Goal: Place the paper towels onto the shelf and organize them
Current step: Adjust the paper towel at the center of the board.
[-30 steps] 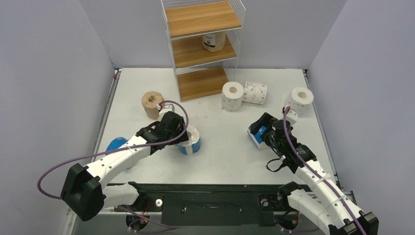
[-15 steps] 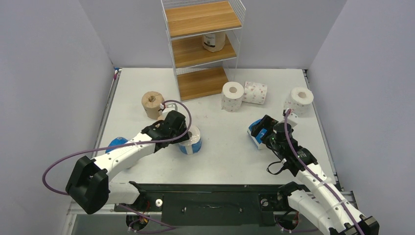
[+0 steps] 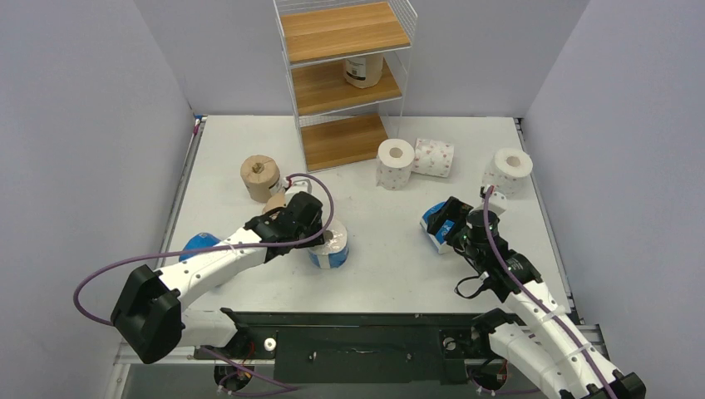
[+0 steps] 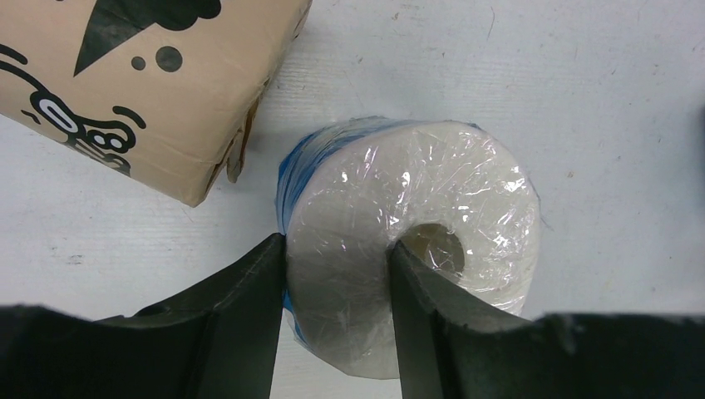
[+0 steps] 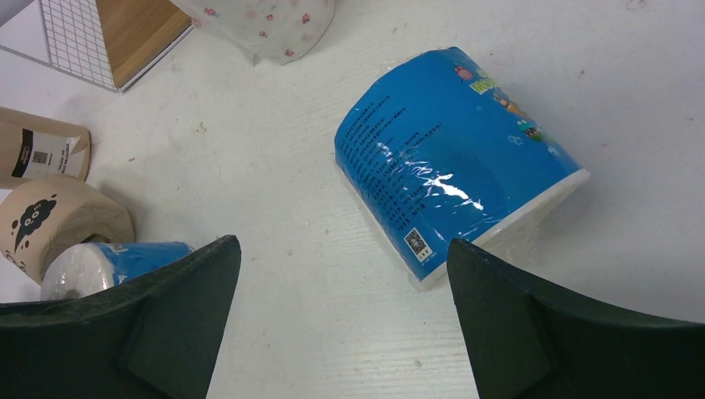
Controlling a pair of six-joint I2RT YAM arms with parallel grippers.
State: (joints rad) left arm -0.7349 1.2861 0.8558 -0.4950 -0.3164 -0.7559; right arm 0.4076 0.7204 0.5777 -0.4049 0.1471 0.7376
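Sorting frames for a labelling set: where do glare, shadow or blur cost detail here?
Left wrist: glare on the upright blue roll's wrap, and the left end effector shows near-black, soft-edged fingers. Right wrist: a bright streak on the lying blue roll; print shows clearly. Top external: even light, sharp; only the roll on the middle shelf sits shaded.

- The top view is bright and even, lit from overhead. Short, soft shadows fall on the white table (image 3: 233, 141), and the picture is sharp to its edges.
- In the left wrist view, glare streaks the film on the blue-wrapped roll (image 4: 449, 191). The left gripper's fingers (image 4: 224, 332) are black and featureless, and they shade the roll between them.
- In the right wrist view, a white highlight sits on the lying blue roll (image 5: 441, 158). The table grain is crisp.
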